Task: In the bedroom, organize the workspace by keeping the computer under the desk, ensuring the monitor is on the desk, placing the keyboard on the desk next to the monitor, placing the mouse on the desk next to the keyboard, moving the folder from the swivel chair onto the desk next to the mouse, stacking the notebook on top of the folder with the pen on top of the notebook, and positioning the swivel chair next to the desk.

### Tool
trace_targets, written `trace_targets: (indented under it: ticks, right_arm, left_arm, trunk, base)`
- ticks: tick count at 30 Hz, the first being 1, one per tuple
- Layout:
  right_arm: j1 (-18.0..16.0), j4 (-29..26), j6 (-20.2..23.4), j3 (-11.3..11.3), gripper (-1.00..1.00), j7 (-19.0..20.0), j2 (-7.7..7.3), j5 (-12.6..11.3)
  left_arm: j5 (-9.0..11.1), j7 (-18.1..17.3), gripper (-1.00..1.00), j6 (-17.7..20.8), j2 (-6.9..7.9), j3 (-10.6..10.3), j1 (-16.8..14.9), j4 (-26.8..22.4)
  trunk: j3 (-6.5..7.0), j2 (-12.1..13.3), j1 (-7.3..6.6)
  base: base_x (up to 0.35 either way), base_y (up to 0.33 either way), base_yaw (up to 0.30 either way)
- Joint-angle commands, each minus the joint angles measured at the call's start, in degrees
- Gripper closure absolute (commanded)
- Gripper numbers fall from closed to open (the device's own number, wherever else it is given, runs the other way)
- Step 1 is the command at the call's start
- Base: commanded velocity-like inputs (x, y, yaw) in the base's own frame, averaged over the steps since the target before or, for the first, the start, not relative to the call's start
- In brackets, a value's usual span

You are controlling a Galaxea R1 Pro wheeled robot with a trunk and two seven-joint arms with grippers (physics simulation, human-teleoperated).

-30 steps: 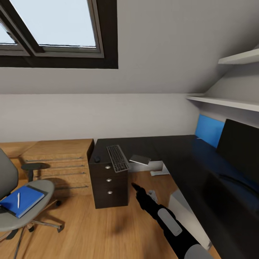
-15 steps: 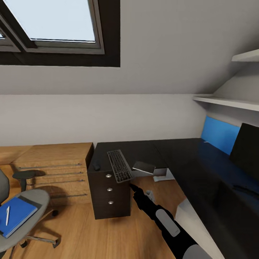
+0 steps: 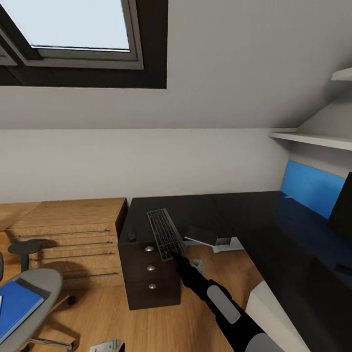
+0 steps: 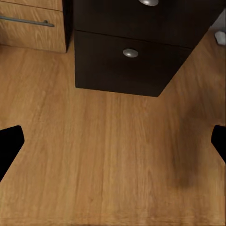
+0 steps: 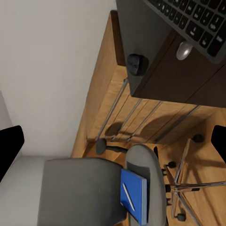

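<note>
The keyboard (image 3: 165, 233) lies on top of the black drawer unit (image 3: 150, 274), with the small dark mouse (image 3: 131, 235) to its left. My right gripper (image 3: 176, 256) hovers just at the keyboard's near end; its fingers (image 5: 9, 146) stand wide apart, open and empty. The right wrist view looks down on the keyboard (image 5: 193, 23), the mouse (image 5: 136, 63) and the swivel chair (image 5: 94, 188), which carries the blue folder (image 5: 134, 193) with the pen (image 5: 128, 197) on it. A dark grey flat rectangle, apparently the notebook (image 3: 201, 235), lies at the desk (image 3: 264, 220) edge. My left gripper (image 4: 113, 141) hangs open over the floor.
The monitor (image 3: 343, 212) shows at the right edge before the blue back panel (image 3: 313, 188). Low light-wood drawers (image 3: 68, 234) stand left of the black unit. The chair (image 3: 29, 293) with the folder (image 3: 14, 305) sits at the lower left. Wall shelves (image 3: 313, 139) hang above the desk.
The view has moved forward, so the chair slides toward the left edge. My right gripper has been carried forward from over the floor up to the keyboard's near end.
</note>
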Motion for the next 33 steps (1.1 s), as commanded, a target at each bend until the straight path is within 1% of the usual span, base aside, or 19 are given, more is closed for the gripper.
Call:
trace_targets:
  ticks: [1, 3, 6, 8, 15, 19, 30, 32, 33]
  right_arm:
    - [-0.1, 0.0, 0.1, 0.1, -1.0, 0.1, 0.0, -0.4]
    - [-0.1, 0.0, 0.1, 0.0, -1.0, 0.1, -0.05, -0.4]
    - [-0.1, 0.1, 0.1, 0.0, -1.0, 0.1, -0.07, -0.4]
    - [-0.1, 0.1, 0.1, -0.1, -1.0, 0.1, -0.08, -0.4]
    - [-0.1, 0.1, 0.1, -0.1, -1.0, 0.1, -0.17, -0.4]
    - [-0.1, 0.2, 0.1, -0.1, -1.0, 0.1, -0.17, -0.4]
    - [-0.1, 0.3, -0.1, -0.1, -1.0, 0.0, -0.19, -0.4]
    - [-0.1, 0.3, -0.1, -0.1, -1.0, 0.0, -0.22, -0.4]
    - [-0.1, 0.3, -0.1, -0.1, -1.0, 0.0, -0.23, -0.5]
  left_arm:
    - [0.6, -0.7, -1.0, 2.6, -0.04, 0.2, 0.2, -1.6]
    - [0.7, -1.1, -1.0, 10.9, -0.02, 0.4, 0.5, -6.5]
    - [0.7, -1.2, -1.0, 14.3, -0.02, 0.5, 0.9, -8.7]
    - [1.2, -1.3, -1.0, 15.7, -0.01, 0.5, 1.4, -9.9]
    - [2.1, -1.4, -1.0, 16.5, -0.01, 0.5, 2.5, -12.3]
    - [2.2, -1.4, -1.0, 16.5, -0.01, 0.5, 3.2, -13.5]
    - [2.1, -1.2, -1.0, 16.7, -0.08, 0.5, 3.5, -13.9]
    - [2.1, -1.2, -1.0, 17.3, -0.23, 0.4, 3.5, -17.7]
    - [2.1, -1.2, -1.0, 17.6, -0.25, 0.4, 3.5, -18.8]
  trunk:
    - [-0.06, 0.0, 0.01]
    - [-0.06, 0.0, 0.01]
    - [-0.06, 0.0, 0.01]
    - [-0.24, -0.4, 0.23]
    - [-1.49, -3.2, 1.77]
    - [-2.21, -4.9, 2.65]
    - [-4.18, -9.3, 5.06]
    - [-4.54, -10.1, 5.5]
    - [-4.72, -10.5, 5.72]
  base:
    - [0.025, 0.005, 0.0]
    - [0.01, 0.002, 0.0]
    - [0.004, 0.001, 0.0]
    - [0.001, 0.0, 0.0]
    - [0.0, 0.0, 0.0]
    - [0.0, 0.0, 0.0]
    - [0.0, 0.0, 0.0]
    - [0.0, 0.0, 0.0]
    - [0.0, 0.0, 0.0]
